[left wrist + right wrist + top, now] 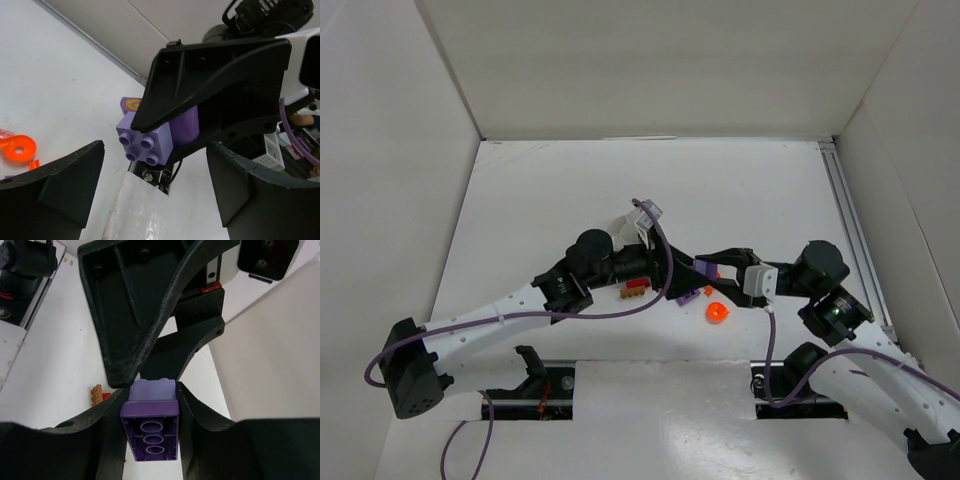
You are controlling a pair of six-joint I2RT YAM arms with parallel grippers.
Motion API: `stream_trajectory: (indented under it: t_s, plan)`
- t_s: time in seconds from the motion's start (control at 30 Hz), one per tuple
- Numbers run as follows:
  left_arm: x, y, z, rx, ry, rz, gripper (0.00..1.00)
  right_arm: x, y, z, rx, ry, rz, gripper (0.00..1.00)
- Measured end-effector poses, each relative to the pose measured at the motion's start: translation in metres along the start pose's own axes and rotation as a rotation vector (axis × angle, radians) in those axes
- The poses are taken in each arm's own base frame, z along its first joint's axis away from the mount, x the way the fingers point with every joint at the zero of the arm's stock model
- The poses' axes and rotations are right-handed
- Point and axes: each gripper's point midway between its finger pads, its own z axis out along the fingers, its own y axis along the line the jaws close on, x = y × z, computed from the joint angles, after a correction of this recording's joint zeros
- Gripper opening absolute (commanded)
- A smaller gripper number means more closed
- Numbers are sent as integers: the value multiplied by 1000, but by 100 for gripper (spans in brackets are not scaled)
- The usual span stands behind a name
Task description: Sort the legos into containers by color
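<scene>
My two arms meet over the middle of the table (550,190). The left one stretches in low from the near-left corner, and the right one folds back from the near-right and points left. My right gripper (150,402) is clamped on a purple brick (150,437), hollow underside toward its camera, with a paler lilac brick (152,389) stuck on its far end. My left gripper (156,192) faces it nose to nose, fingers (60,192) spread wide on either side of the lilac studs without touching them. An orange piece (717,312) lies on the table near the grippers. Red and brown bricks (635,289) sit beside my left wrist, and the white dish (623,226) peeks out beyond it.
</scene>
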Motion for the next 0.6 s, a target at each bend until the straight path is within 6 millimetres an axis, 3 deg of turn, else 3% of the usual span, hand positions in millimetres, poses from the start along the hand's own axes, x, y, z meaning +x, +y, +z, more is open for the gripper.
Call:
stream_trajectory:
  t_s: [0.17, 0.37, 0.6]
  plan:
    - [10, -10, 1, 83, 38, 12, 65, -12, -4, 3, 0, -46, -45, 24]
    - [13, -22, -1, 165, 40, 36, 64, -28, -3, 4, -22, -112, -92, 24]
    - [10, -30, -6, 203, 24, 49, 64, -34, 8, 10, -88, -160, -94, 24]
